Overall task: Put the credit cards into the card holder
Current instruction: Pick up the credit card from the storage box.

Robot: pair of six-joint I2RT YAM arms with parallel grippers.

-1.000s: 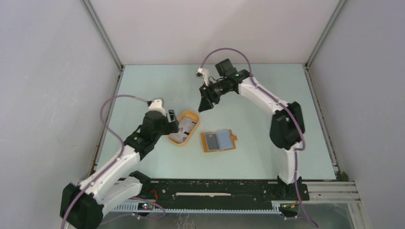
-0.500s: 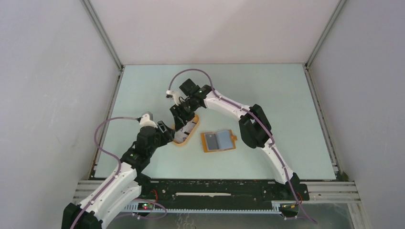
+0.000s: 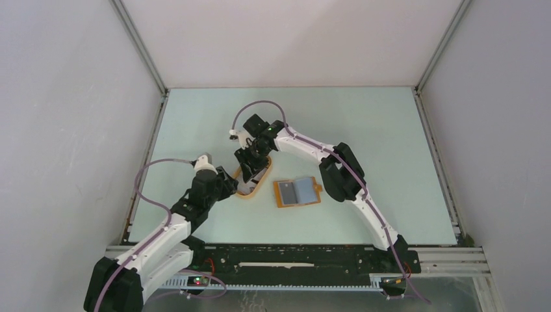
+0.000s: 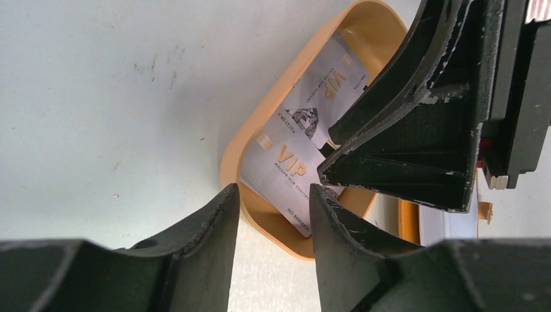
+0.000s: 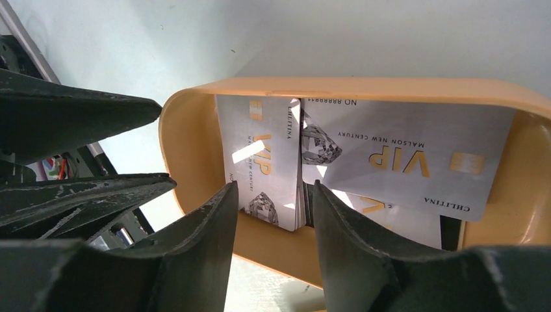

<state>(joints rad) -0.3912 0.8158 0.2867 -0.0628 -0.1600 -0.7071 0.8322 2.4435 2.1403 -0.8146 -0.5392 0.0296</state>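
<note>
Step in hand: card pick-up. The credit cards (image 5: 364,156) lie stacked in the orange tray (image 5: 364,88); the card holder (image 3: 297,192) lies open beside it. Your right gripper (image 5: 273,192) angles down into the tray, jaws apart astride a card edge. Your left gripper (image 4: 273,195), jaws apart, straddles the tray's rim. Next you need to close on one card only.

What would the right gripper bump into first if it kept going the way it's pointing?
Most likely the credit cards lying in the orange tray. The right gripper points into it, jaws open over the pile's edge, though how far above is hard to tell.
</note>
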